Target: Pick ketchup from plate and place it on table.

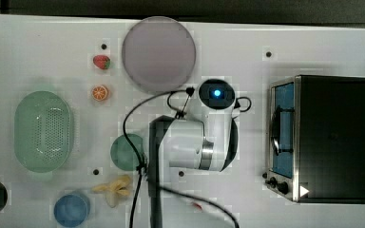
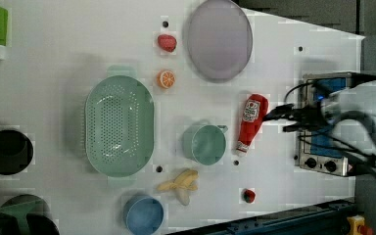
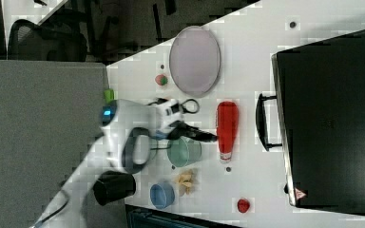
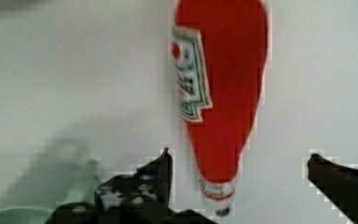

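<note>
The ketchup (image 2: 251, 122) lies flat on the white table (image 2: 78, 39), between the green cup and the oven, its tapered tip toward the left view's bottom. The right view shows the ketchup (image 3: 227, 127) as a plain red bottle. The pale lilac plate (image 2: 219, 39) at the back has nothing on it; the plate (image 1: 158, 53) looks bare from above too. My gripper (image 4: 239, 161) is open, hovering above the ketchup (image 4: 219, 93) near its cap, touching nothing. In the left view the gripper (image 2: 274, 117) hovers beside the bottle. In the top view the arm covers the bottle.
A green perforated basket (image 2: 119, 125), green cup (image 2: 205, 143), banana (image 2: 181, 185), blue bowl (image 2: 143, 214), strawberry (image 2: 167, 42) and orange slice (image 2: 166, 79) lie around. A black oven (image 1: 330, 137) stands at the top view's right. A small red object (image 2: 248, 196) sits near the front edge.
</note>
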You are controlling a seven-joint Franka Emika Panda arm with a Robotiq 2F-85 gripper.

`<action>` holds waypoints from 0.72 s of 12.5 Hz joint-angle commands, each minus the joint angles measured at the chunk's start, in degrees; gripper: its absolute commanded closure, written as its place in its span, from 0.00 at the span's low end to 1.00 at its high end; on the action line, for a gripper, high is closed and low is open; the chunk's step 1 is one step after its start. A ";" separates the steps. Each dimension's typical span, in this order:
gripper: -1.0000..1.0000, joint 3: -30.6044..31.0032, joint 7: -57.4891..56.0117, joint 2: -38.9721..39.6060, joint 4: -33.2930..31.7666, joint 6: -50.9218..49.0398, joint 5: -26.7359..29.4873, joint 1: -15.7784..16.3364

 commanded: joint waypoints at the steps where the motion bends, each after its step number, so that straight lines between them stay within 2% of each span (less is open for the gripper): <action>1: 0.00 1.13 15.21 -11.92 11.57 -7.43 -0.18 0.09; 4: 0.00 1.10 28.16 -15.91 18.97 -21.80 -0.24 0.07; 6: 0.00 1.19 31.56 -17.19 21.92 -28.68 -0.24 0.08; 9: 0.00 1.37 31.56 -17.46 23.72 -28.56 -0.34 0.08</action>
